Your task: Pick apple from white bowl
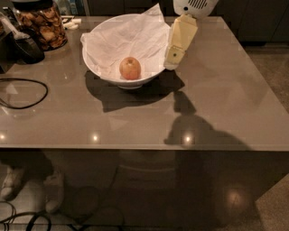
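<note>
Apple [130,68]: orange-red with yellowish patches; it is seen lying on the crinkled paper [131,36] at the bottom of the white bowl [151,76], a little toward the near side.
White bowl: placed on the far middle part of the bench [135,122]; a dark shadow is thrown by it toward the near side.
Tool [173,58]: cream-coloured, hung below the white arm head [194,6] at the far edge of the bench and tilted downward; its tip is found at the right rim of the bowl as viewed, and whether the rim is touched cannot be decided.
Tool state: cannot be told from this view.
Apple relative to tool: to the left of the tip as viewed and lower, inside the bowl, apart from it.
Glass jar [43,27]: filled with brown snacks, kept at the far left corner.
Black cable [27,97]: laid in a loop near the left edge.
</note>
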Controlling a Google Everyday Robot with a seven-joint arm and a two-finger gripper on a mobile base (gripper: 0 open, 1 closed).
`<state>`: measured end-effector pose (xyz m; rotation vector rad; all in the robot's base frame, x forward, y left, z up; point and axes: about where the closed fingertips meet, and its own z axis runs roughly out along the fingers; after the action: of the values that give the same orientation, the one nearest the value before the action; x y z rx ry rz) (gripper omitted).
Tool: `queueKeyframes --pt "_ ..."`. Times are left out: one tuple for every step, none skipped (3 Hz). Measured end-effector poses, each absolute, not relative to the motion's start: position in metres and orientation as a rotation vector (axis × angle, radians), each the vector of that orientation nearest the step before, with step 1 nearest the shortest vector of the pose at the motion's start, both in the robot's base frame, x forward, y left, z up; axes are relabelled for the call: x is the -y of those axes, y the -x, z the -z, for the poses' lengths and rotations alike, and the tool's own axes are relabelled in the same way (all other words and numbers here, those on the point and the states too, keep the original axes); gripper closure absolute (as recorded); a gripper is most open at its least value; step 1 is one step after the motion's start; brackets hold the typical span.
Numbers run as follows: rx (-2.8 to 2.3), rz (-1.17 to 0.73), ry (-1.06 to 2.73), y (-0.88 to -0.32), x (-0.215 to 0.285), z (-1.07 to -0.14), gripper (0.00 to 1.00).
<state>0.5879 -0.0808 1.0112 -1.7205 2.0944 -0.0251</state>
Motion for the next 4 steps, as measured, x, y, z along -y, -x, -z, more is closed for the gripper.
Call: queueKeyframes --pt "-2.055 -0.023 1.703 -0.611 0.067 -1.014 0.0" --pt "-2.035 -0.063 1.702 -0.632 0.055 -1.014 0.0" --pt "-2.022 -0.1 1.714 -0.65 0.042 -1.009 0.0" --pt "-2.012 -0.122 1.741 -0.663 0.027 -1.001 0.05"
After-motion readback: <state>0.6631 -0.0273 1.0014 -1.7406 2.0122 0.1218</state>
